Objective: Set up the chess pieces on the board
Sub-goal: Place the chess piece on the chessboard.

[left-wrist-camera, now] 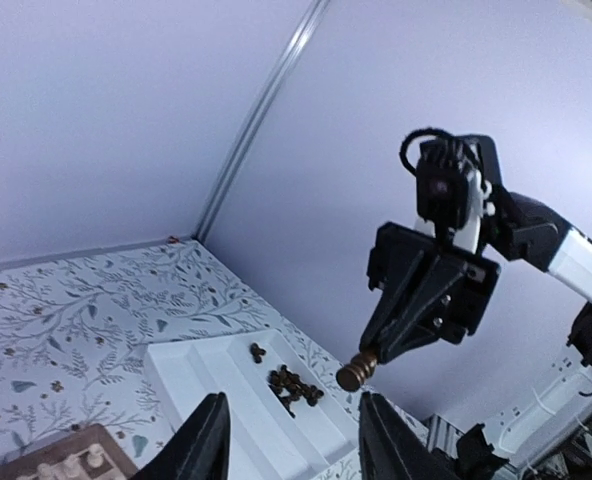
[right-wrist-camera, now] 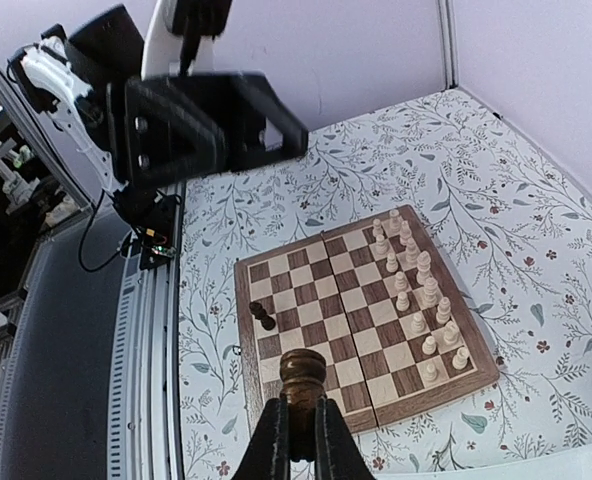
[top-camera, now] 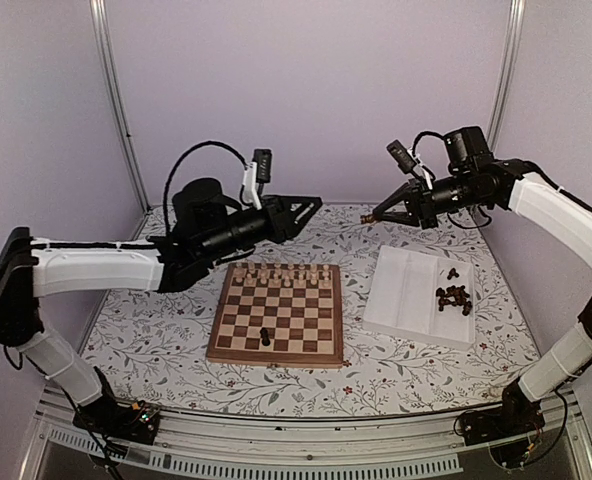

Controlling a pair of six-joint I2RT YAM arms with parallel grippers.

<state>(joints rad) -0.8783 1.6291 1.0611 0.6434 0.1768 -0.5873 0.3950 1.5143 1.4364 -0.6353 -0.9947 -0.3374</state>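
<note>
The board (top-camera: 219, 345) lies mid-table, with one dark piece (top-camera: 265, 338) standing on its near rows. Several dark pieces (top-camera: 454, 296) lie heaped in the white tray (top-camera: 406, 290). My right gripper (top-camera: 378, 215) is raised high above the table's far side. It is shut on a dark chess piece (right-wrist-camera: 303, 375), which also shows in the left wrist view (left-wrist-camera: 356, 372). My left gripper (top-camera: 311, 205) is open and empty, held high and facing the right gripper; its fingers (left-wrist-camera: 208, 440) frame the tray (left-wrist-camera: 206, 380).
Pale cream chessmen (top-camera: 291, 272) fill the board's far two rows, also seen in the right wrist view (right-wrist-camera: 416, 300). The tray stands right of the board. A floral cloth (top-camera: 146, 320) covers the table. Pale walls and metal posts enclose the back and sides.
</note>
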